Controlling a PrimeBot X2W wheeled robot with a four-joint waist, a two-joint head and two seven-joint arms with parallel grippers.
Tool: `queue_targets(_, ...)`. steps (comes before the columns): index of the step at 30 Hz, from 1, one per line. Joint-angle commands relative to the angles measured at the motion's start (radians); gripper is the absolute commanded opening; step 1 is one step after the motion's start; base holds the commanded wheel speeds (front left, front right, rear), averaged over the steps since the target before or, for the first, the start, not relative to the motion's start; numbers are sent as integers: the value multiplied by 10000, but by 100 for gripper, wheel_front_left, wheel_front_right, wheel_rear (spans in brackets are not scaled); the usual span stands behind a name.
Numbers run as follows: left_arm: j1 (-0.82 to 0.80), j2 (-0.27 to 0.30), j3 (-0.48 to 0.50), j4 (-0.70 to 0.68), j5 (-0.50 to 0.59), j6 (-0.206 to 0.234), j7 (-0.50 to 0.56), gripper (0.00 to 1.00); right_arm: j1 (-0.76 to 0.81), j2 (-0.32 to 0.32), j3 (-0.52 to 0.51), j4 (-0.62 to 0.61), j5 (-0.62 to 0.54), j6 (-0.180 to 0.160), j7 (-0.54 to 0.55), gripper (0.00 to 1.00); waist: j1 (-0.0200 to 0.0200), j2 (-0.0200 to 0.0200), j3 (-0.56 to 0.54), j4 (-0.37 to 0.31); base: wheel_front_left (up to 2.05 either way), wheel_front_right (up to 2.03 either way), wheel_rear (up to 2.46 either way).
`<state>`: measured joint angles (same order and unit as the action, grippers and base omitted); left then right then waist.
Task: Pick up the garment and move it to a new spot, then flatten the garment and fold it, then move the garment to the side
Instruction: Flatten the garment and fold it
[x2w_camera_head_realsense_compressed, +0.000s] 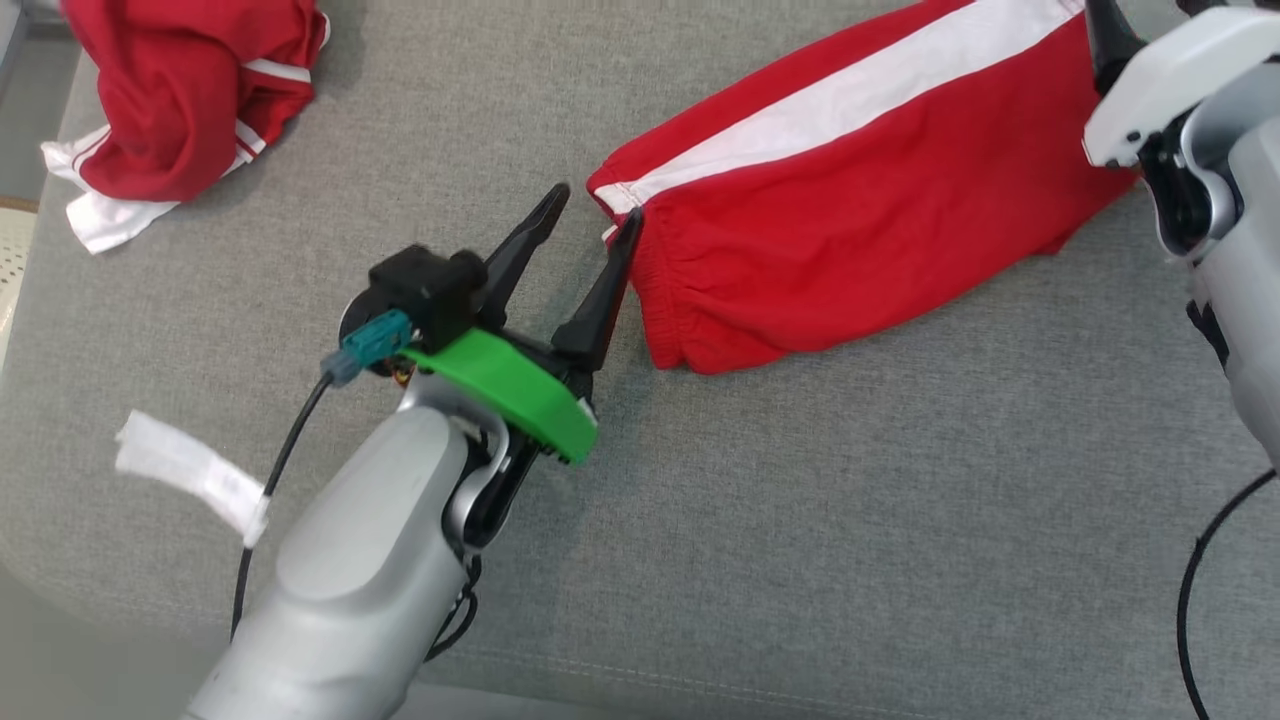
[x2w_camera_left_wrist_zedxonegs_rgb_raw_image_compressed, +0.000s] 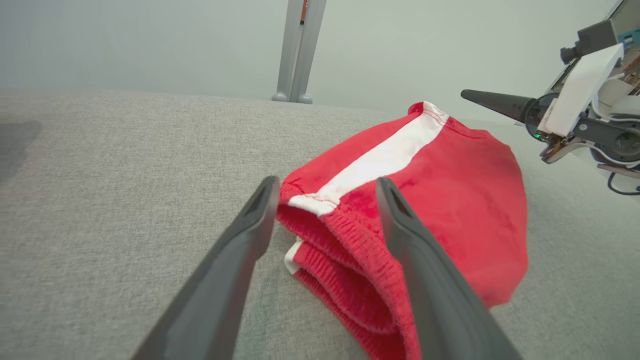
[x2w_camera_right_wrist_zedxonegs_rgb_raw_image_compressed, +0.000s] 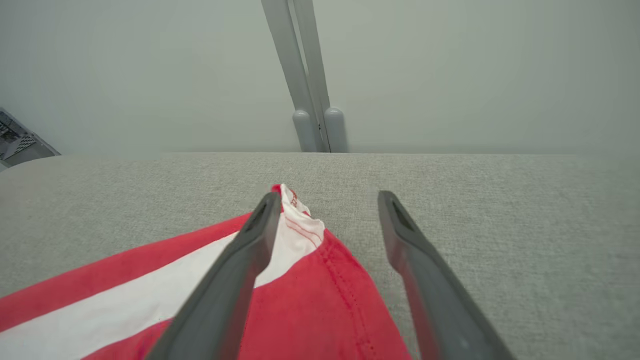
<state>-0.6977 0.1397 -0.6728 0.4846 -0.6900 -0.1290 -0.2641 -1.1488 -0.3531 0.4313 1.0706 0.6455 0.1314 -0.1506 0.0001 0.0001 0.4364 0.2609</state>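
Found red garment (x2w_camera_head_realsense_compressed: 850, 200) folded flat on grey cushion (x2w_camera_head_realsense_compressed: 800, 500), waistband corner at the spread fingers of left gripper (x2w_camera_head_realsense_compressed: 597, 203), nothing clamped; right gripper (x2w_camera_right_wrist_zedxonegs_rgb_raw_image_compressed: 328, 196) likewise wide apart over the far white-striped corner, gripping nothing; second red garment (x2w_camera_head_realsense_compressed: 190, 90) bunched well apart at cushion's far-left corner

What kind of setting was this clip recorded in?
Likely an indoor test room for cloth folding: a grey upholstered surface, a plain pale wall with a metal post, a folded red garment and a crumpled red garment.
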Motion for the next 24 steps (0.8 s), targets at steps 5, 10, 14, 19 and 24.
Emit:
queue_targets(5, 1250, 187, 1239, -654, 387, 2, 0, 100, 871, -308, 263, 85, 564, -14, -178, 100, -1, -1, -554, -95, 0, 0, 0)
queue_targets(10, 2338, 224, 2728, -1451, 876, 204, -2, 100, 1551, -425, 487, 91, 1026, -14, -176, 100, -1, -1, -744, -95, 0, 0, 0)
queue_targets(14, 3158, 115, 3981, -1997, 1420, 272, 0, 100, 1952, -439, 591, 188, 1369, -14, -186, 100, -1, -1, -809, -53, 0, 0, 0)
queue_targets(19, 3835, -177, 5116, -2587, 2365, 240, -1, 100, 2231, -399, 582, 288, 1805, -14, -290, 100, -1, -1, -733, 78, 0, 0, 0)
queue_targets(24, 4251, -527, 5767, -3027, 3172, 155, -1, 100, 2356, -292, 576, 400, 2131, -14, -335, 100, -1, -1, -605, 216, 0, 0, 0)
